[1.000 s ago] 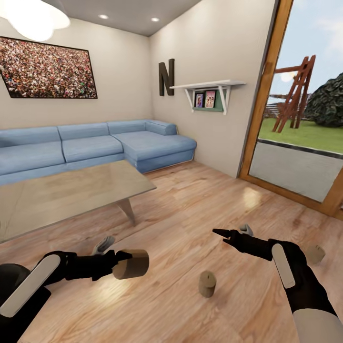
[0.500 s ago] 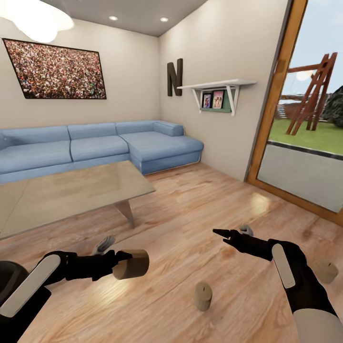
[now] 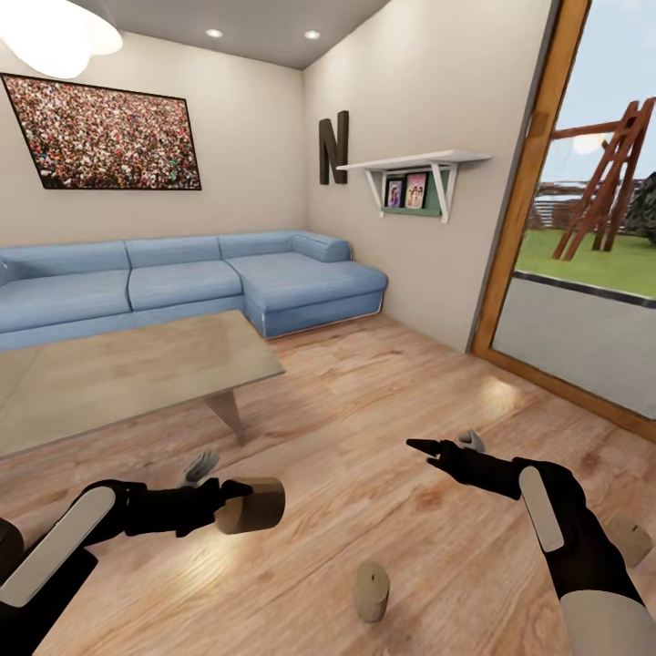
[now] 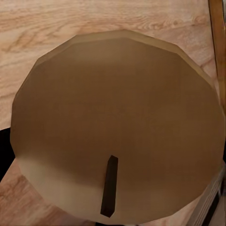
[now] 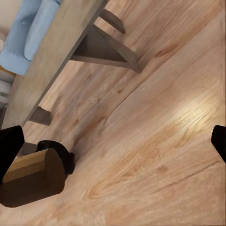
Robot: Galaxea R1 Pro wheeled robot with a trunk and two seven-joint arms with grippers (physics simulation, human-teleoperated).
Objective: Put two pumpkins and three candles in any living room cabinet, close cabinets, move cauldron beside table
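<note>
Tan candle with dark wick, close up in left wrist view.

Premises: a domestic living room, rendered in simulation. Evidence: blue corner sofa against the walls; low coffee table on light wood-plank floor; large framed crowd picture; wall letter "N"; white wall shelf holding framed photos; glass garden door facing a lawn.
</note>
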